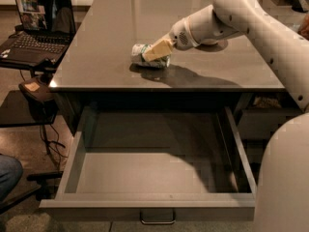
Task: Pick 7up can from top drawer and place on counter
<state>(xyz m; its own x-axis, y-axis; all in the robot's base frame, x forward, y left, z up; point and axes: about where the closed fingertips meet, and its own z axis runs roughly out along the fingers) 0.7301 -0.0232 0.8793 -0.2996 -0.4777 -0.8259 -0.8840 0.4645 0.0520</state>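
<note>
The 7up can (139,54), silvery-white with green print, lies on its side on the glossy grey counter (120,23), near its front middle. My gripper (155,52) reaches in from the right, its cream fingers (158,49) opening over the can's right part. The can looks to rest on the counter surface. The top drawer (159,170) is pulled wide open below the counter's front edge, and its inside holds nothing. Its small metal loop handle (157,220) shows at the bottom.
A laptop (41,25) stands on a small dark table to the left of the counter, with cables below it. My white arm (270,37) and base (285,178) fill the right side. A person's knee (7,175) is at the lower left.
</note>
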